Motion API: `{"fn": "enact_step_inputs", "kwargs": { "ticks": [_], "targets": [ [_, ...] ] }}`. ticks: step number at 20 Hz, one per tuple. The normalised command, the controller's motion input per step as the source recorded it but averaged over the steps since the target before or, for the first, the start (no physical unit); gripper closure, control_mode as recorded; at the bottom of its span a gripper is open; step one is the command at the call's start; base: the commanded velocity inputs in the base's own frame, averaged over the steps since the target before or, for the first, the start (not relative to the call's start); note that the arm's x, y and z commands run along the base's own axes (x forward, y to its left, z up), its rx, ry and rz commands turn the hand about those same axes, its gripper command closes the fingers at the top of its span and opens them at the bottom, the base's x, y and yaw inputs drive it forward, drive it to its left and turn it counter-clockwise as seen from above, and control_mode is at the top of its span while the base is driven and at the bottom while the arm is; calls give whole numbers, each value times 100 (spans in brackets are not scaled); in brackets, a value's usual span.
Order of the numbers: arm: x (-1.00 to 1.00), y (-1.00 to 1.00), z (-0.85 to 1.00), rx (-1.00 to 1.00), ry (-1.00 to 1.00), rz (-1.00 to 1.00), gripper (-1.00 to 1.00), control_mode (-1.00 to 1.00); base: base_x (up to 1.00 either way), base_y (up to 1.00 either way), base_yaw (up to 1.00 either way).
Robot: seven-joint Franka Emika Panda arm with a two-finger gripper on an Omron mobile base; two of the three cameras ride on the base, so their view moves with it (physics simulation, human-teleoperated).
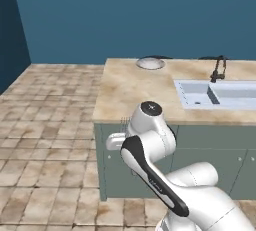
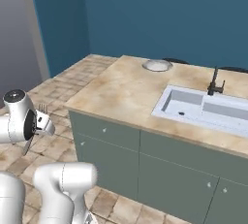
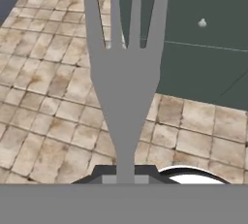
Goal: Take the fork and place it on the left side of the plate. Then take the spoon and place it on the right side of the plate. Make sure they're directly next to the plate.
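Now the fork (image 3: 125, 82) pinched by its handle in the gripper (image 3: 125, 178), tines pointing up, crosswise to the fingers.

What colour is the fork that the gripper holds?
Plain grey, clearest in the hand view: fork.

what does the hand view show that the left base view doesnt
Hand view alone: the fork close up, four tines pointing up, handle running down between the shut gripper, with floor tiles and a green cabinet front behind. Left base view alone: the plate at the counter's far edge, the sink and the faucet. Both share: the fork, just its tines beside the arm in the left base view, plus tiled floor and cabinets.
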Motion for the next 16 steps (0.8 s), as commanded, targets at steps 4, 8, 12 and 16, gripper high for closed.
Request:
{"fn": "enact_step_inputs", "kwargs": {
  "ticks": [4, 8, 12, 16],
  "targets": [
    [0, 0, 0, 0, 0, 0, 100, 100, 35, 100, -23],
    [0, 0, 0, 0, 0, 0, 100, 100, 0, 100, -24],
    [0, 0, 0, 0, 0, 0, 100, 100, 0, 100, -24],
    [0, 0, 0, 0, 0, 0, 100, 100, 29, 100, -16]
  ]
}}
